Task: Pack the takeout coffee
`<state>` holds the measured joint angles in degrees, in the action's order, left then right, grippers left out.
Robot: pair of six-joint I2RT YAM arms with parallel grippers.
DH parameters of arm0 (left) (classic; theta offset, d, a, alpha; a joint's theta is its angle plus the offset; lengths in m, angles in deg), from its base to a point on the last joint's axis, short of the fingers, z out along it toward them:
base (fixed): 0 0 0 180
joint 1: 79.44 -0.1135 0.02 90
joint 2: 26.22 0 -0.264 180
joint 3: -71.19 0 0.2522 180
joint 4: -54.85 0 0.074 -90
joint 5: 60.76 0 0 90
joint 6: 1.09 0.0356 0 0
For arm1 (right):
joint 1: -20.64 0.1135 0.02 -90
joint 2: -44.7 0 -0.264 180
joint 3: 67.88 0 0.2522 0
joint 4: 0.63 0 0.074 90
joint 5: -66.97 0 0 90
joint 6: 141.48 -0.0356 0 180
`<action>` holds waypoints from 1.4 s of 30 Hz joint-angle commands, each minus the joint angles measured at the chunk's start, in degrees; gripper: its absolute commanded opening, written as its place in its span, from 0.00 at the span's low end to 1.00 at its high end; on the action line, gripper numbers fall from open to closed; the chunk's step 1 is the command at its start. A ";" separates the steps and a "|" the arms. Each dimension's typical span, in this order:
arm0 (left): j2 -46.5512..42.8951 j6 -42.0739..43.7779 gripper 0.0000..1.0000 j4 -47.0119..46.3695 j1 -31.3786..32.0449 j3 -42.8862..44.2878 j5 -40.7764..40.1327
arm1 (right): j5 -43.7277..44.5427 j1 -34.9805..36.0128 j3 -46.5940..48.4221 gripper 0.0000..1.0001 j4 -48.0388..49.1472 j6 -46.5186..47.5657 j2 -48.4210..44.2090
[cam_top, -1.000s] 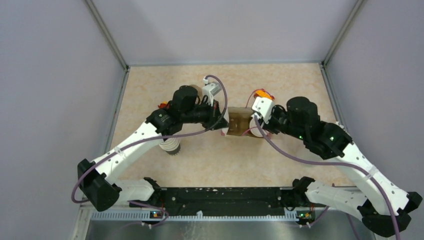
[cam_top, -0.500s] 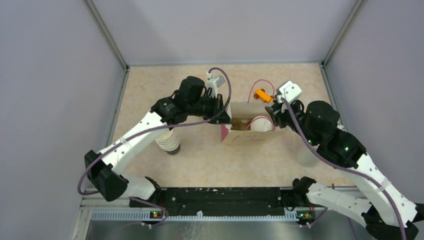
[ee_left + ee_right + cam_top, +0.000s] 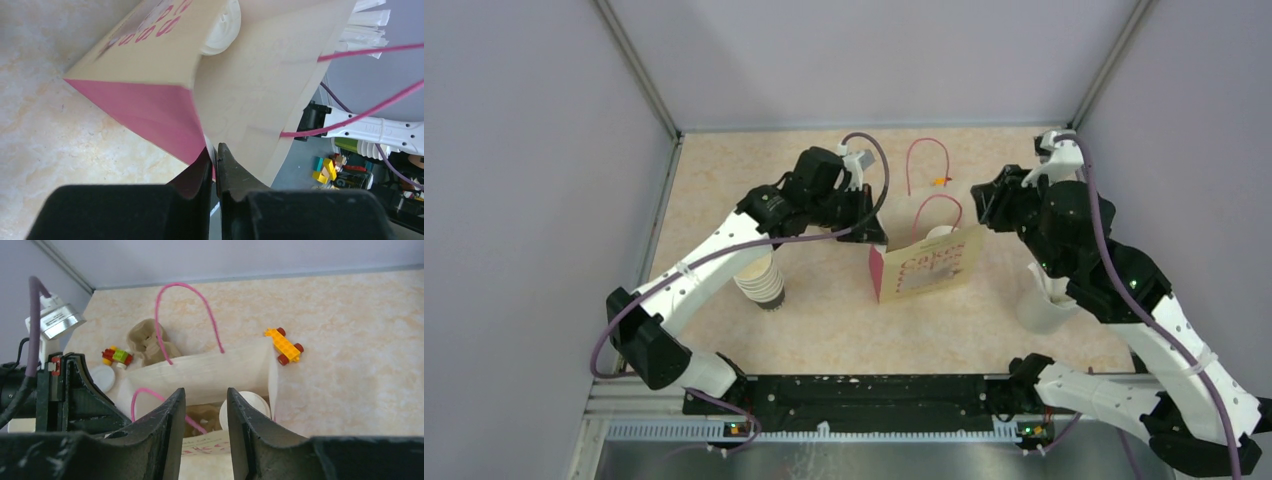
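The takeout coffee (image 3: 939, 233) sits inside a paper bag (image 3: 929, 268) with pink sides and pink handles; only its round white lid (image 3: 255, 402) shows at the bag's right end. My left gripper (image 3: 874, 238) is shut on the bag's left edge; in the left wrist view the jaws (image 3: 214, 150) pinch the paper where the pink side meets the cream panel (image 3: 150, 50). My right gripper (image 3: 980, 208) hangs above and to the right of the bag's mouth. It is open (image 3: 205, 400) with nothing between its fingers, clear of the lid.
A stack of nested cups (image 3: 762, 282) stands under the left arm. A larger white cup (image 3: 1046, 308) sits at the right by my right arm. A yellow toy car (image 3: 284, 345), a cardboard carrier (image 3: 147, 342), small bricks (image 3: 115, 356) and a loose lid (image 3: 102, 377) lie behind the bag.
My right gripper has let go of the coffee inside the bag and drawn back up to the right. The bag now stands more upright, still held by the left gripper.
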<state>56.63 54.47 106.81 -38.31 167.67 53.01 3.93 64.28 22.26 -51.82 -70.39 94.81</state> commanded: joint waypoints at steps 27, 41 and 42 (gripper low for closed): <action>-15.82 13.39 0.99 -10.75 -1.42 -0.77 -12.03 | 4.43 -9.42 4.15 0.31 -48.44 -41.98 0.05; -22.00 15.44 0.99 -9.77 -1.47 -5.31 -13.81 | 4.40 -12.35 -0.37 0.35 -48.57 -37.62 -1.62; -22.23 15.45 0.99 -9.66 -1.48 -5.51 -13.90 | 4.80 -12.35 -1.41 0.35 -48.47 -37.82 -2.17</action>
<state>36.91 68.72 99.05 -39.65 163.03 40.05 8.76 52.61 23.68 -100.50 -109.25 93.78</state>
